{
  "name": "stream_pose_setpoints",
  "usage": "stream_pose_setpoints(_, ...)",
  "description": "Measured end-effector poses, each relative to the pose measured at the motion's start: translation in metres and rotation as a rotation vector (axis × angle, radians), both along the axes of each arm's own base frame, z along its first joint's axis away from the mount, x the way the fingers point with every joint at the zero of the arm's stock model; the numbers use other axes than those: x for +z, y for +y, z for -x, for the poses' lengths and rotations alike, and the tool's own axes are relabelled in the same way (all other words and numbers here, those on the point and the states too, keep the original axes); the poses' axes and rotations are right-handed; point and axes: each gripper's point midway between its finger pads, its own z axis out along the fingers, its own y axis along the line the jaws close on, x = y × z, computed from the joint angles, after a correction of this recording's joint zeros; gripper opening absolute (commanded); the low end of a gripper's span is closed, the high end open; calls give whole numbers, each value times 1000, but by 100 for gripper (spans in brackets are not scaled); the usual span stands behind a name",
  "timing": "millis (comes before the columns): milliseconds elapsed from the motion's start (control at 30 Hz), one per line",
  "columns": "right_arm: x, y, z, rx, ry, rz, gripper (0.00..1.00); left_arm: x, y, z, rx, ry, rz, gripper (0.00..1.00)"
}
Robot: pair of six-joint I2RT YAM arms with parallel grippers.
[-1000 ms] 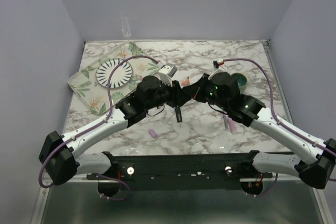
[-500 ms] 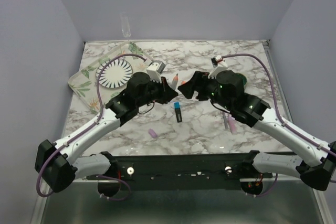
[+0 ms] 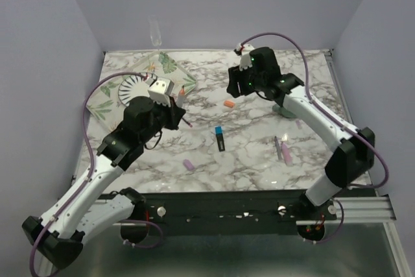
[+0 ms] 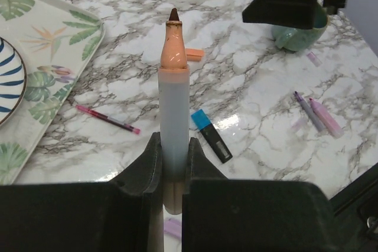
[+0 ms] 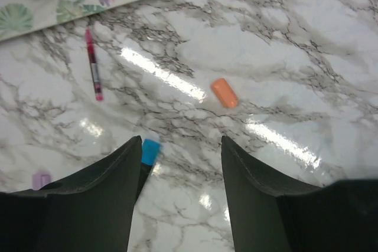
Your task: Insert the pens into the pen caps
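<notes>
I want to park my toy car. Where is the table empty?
Bare marble lies at the far side between the tray and the right gripper, and along the near edge between the purple cap and the pink marker. The middle is crowded: orange cap, black marker, red pen.

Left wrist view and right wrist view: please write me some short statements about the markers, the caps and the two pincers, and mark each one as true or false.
1. The left pincer grips the pale grey marker. True.
2. The orange cap sits on that marker's tip. False: the cap lies on the table, and the tip is bare.
3. The right pincer is shut on the orange cap. False: its jaws stand open and empty.
4. The black marker lies on the table. True.
5. The red pen lies in the tray. False: it lies on the marble beside the tray.
</notes>
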Motion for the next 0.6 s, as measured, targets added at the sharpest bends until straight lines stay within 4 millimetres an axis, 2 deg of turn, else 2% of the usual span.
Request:
stream_pose_setpoints(33, -22, 0, -13, 9, 35, 60, 63, -2, 5, 3, 7, -13, -7, 0)
stream_pose_setpoints(67, -30, 0, -19, 12, 48, 81, 63, -4, 6, 4, 8, -16, -11, 0)
stream_pose_setpoints(100, -47, 1, -26, 21, 75, 117, 63, -7, 9, 7, 9, -18, -15, 0)
stream_pose_setpoints(200, -83, 4, -35, 60, 136, 207, 63, -15, 11, 9, 6, -17, -25, 0)
stream_pose_setpoints(367, -139, 6, -47, 137, 204, 330, 63, -13, 12, 11, 3, -38, -25, 0)
stream_pose_setpoints(600, -183, 8, -60, 189, 254, 417, 62, -8, 12, 10, 0, -65, -17, 0)
